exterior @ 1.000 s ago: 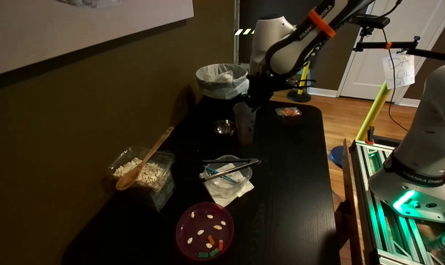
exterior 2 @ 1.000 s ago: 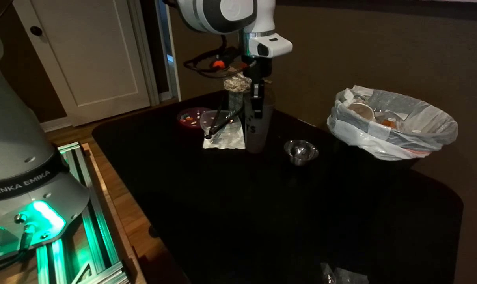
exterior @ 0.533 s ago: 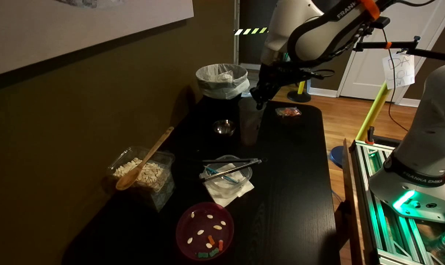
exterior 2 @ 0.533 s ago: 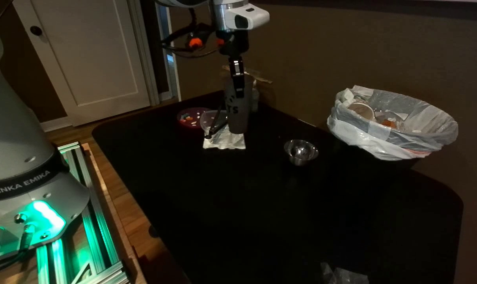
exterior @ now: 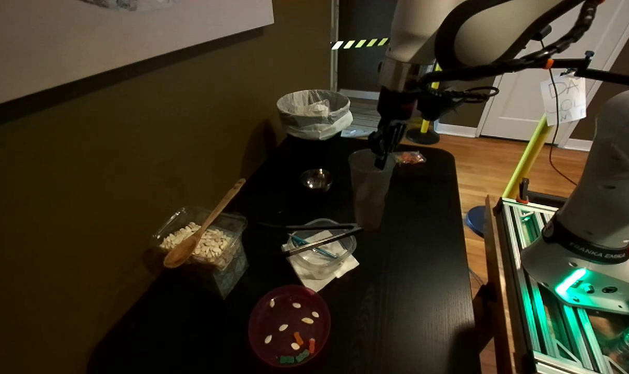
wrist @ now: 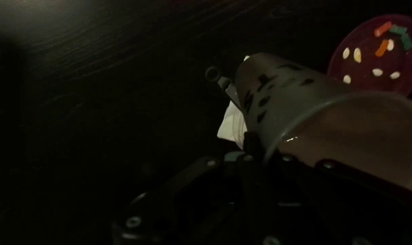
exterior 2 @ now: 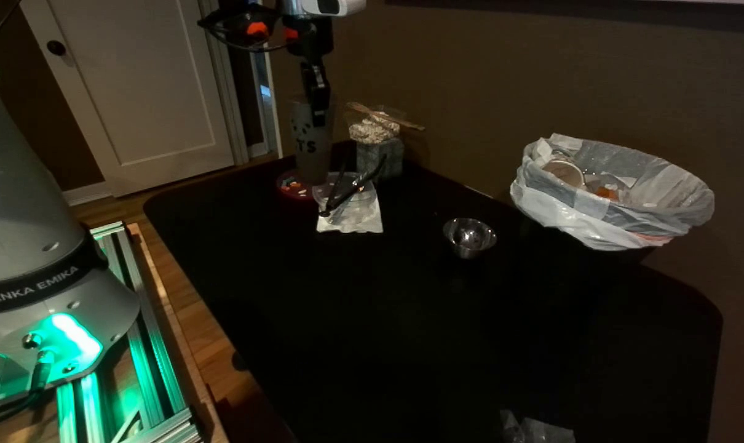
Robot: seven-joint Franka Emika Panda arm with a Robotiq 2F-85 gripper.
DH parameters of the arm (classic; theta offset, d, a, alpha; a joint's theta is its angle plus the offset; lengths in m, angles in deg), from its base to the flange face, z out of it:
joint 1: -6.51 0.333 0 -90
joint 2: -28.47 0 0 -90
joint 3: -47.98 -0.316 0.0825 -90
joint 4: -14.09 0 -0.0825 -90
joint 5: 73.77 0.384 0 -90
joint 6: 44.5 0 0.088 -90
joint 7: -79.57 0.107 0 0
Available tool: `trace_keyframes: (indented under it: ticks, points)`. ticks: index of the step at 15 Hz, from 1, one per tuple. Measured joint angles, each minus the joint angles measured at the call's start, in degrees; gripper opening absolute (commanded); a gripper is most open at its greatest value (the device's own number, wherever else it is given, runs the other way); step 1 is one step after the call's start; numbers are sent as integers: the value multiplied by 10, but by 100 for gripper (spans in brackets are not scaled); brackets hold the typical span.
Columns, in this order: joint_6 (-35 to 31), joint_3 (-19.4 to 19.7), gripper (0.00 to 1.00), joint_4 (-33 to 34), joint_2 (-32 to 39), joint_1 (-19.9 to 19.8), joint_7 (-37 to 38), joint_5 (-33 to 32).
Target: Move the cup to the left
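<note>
The cup is a tall see-through greyish tumbler with dark printing and a pale rim, in both exterior views [exterior: 369, 197] [exterior 2: 312, 144]. My gripper [exterior: 381, 156] points down at its rim, also in an exterior view [exterior 2: 318, 111]. The fingers are shut on the cup wall, one inside and one outside. The cup hangs above the table, its base near the tongs' end. In the wrist view the cup [wrist: 287, 92] fills the right side, its mouth toward the camera, with the gripper [wrist: 264, 149] on its rim. The fingertips are dark there.
A clear container [exterior: 319, 265] with tongs [exterior: 325, 241] sits on a white napkin close to the cup. A red dish [exterior: 289, 332], a box of tan snacks [exterior: 205, 246], a small metal bowl [exterior: 317, 181], a candy pack [exterior: 409, 157] and a lined bin [exterior: 314, 122] are around.
My gripper has carried the cup along the table, away from the metal bowl and bin side, toward the container and red dish. The other objects have stayed put.
</note>
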Motion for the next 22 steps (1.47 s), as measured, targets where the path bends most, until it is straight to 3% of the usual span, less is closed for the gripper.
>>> trace_keyframes:
  ticks: [1,9,14,22]
  points:
    - [12,-6,5,-3,-8,5,-6,1]
    - [27,-21,1,-11,-19,10,-19,1]
    - [20,-45,1,-25,-16,51,-62,16]
    - [-87,-91,1,-44,32,122,-75,48]
